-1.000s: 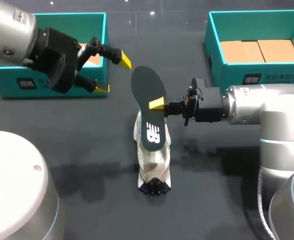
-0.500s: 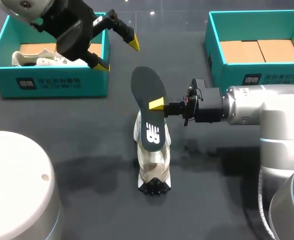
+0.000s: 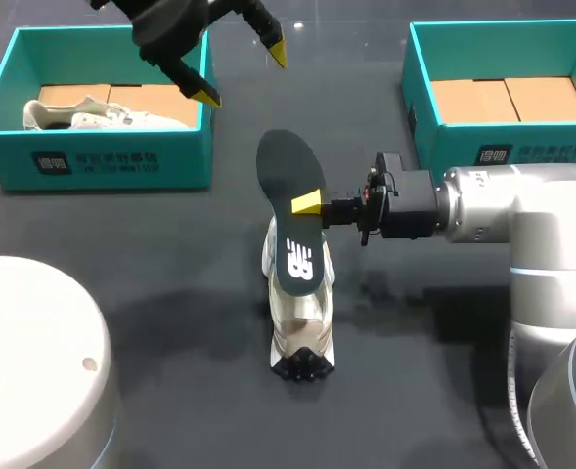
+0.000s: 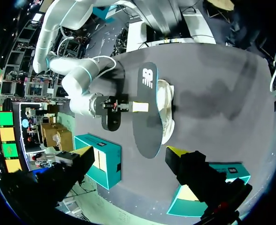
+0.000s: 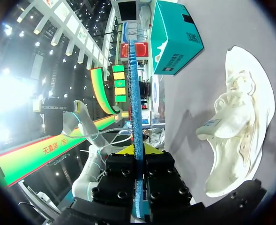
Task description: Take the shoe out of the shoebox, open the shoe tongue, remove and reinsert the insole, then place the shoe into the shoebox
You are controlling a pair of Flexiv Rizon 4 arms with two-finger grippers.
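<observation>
OK, our right gripper [image 3: 312,203] is clamped on the insole [image 3: 289,186], pinching 1 long edge about midway. In the right wrist view the insole [image 5: 136,117] runs edge-on between both fingers. We hold the dark insole raised above the shoe [image 3: 300,322], logo side up, its logo end over the shoe. The white shoe sits on the dark table [image 3: 170,293], outside both boxes and roughly between them, nearer us. Its tongue [image 5: 212,127] sticks out from the opening.

Our left gripper [image 3: 243,71] hangs at the table's far side, near the far right corner of the left shoebox [image 3: 111,166]. Its 2 fingers are spread wide with nothing between them. A 2nd shoe [image 3: 92,115], also white, lies inside the left shoebox. The right shoebox [image 3: 493,151] shows brown cardboard [image 3: 508,98] inside.
</observation>
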